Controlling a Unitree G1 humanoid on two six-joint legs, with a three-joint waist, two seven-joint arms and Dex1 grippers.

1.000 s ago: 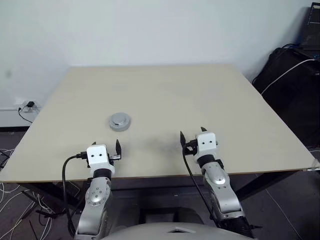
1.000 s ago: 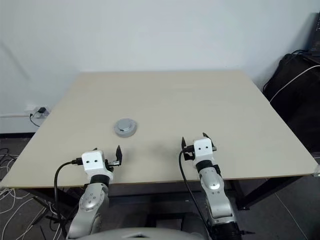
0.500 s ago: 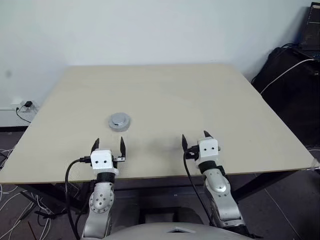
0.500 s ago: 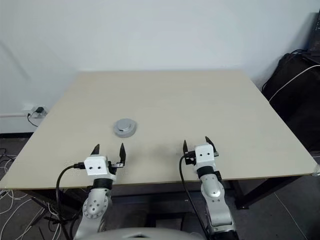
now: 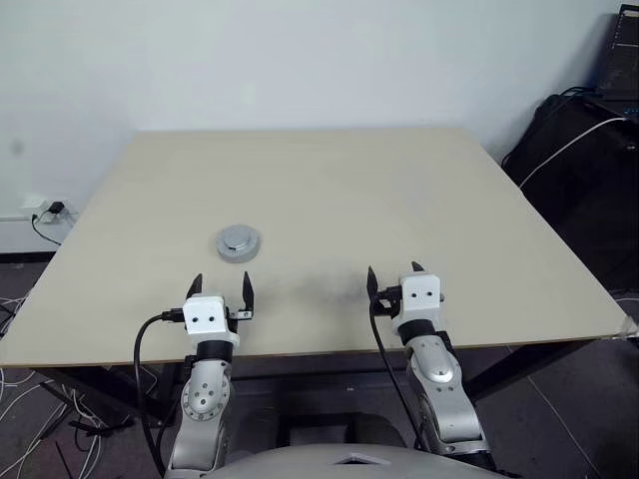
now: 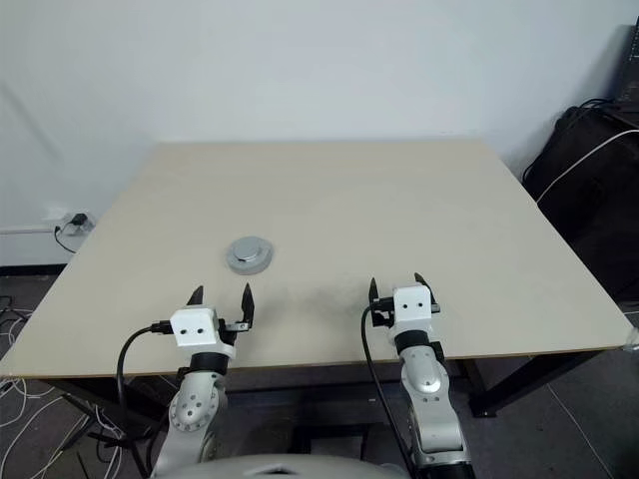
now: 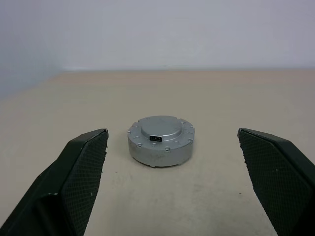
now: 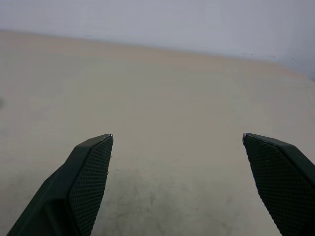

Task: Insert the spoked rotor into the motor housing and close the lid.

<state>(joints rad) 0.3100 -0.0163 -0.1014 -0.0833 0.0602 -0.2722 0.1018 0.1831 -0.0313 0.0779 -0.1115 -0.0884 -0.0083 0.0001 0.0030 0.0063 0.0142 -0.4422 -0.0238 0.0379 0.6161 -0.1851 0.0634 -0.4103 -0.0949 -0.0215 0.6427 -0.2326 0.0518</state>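
A low round silver-grey metal puck lies on the left half of the table. Its top is the lid (image 5: 239, 239), smooth with a raised centre, and it sits shut on the round body of the motor housing (image 7: 160, 153). The housing's inside and the spoked rotor are hidden. My left gripper (image 5: 221, 283) hovers near the table's front edge, just short of the puck, open and pointing straight at it. The puck shows between the left fingers (image 7: 83, 167) in the left wrist view. My right gripper (image 5: 391, 271) stands open over bare table to the right.
The pale wooden table (image 5: 419, 190) stands against a white wall. Black bags with a white cable (image 5: 579, 150) stand beside its right edge. A wall socket with plugs (image 5: 52, 211) and loose cables on the floor are at the left.
My left gripper has turned, and both fingers now point forward at the puck. The right gripper has hardly moved. The puck has stayed put.
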